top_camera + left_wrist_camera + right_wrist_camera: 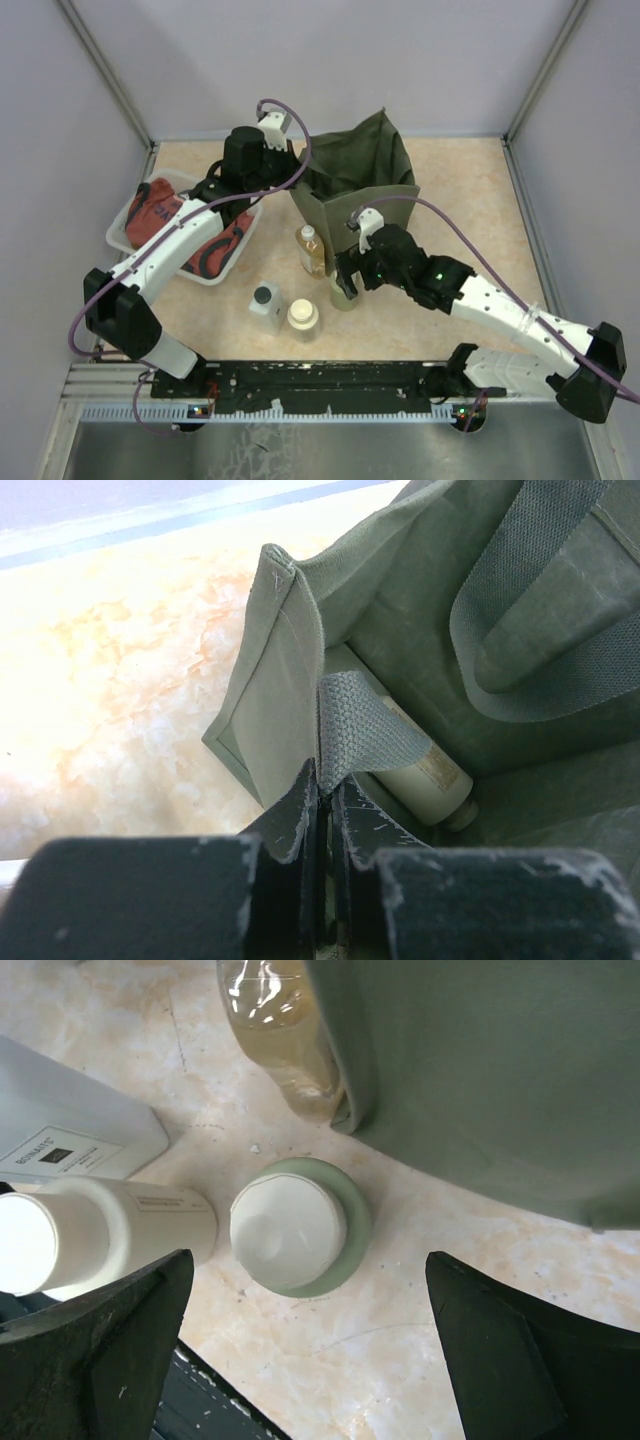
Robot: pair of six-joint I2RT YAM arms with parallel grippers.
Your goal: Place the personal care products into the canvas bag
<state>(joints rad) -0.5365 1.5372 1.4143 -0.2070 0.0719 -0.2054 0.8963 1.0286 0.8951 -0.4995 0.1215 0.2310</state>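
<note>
Bag mouth, left wrist view: the left gripper (322, 785) is pinched on a webbing strap (365, 730) at the rim of the canvas bag (280, 680), obstructing the lower centre. A handle loop (540, 630) hangs across the upper right. A cream bottle (425, 770) lies at the bag's bottom, with bare fabric to its right.

Right wrist view: the green bottle (290, 1225) stands between the wide-spread fingers of the right gripper (308, 1265). The pale bottle (110, 1230) crowds it at left, just beside; the grey bottle (70, 1120) stands behind that. The amber bottle (285, 1050) stands against the bag wall, upper centre. Bare table (420, 1230) separates the green bottle from the bag wall at right.
</note>
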